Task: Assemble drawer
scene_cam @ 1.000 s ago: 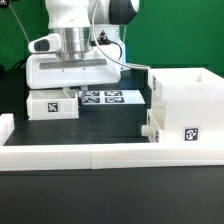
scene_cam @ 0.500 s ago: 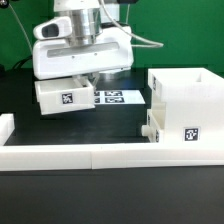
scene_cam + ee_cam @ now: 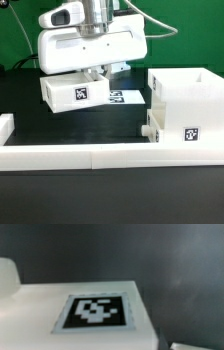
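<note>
The drawer tray [image 3: 72, 92] hangs clear above the counter [image 3: 110, 125], tilted, on the exterior view's left of the housing [image 3: 185, 108]. My tool [image 3: 93, 72] seems clamped on its rim, fingers partly hidden, carrying it toward the housing's open side.

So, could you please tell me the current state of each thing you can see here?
Tray: lifted off the table, tilted, held under the tool.
Tool: fingers partly hidden by its body; seems shut on the tray.
Housing: resting on the table at the exterior view's right, open on top, with a second tray's knob sticking out.
Marker board: flat on the table, partly hidden by the tray.
</note>
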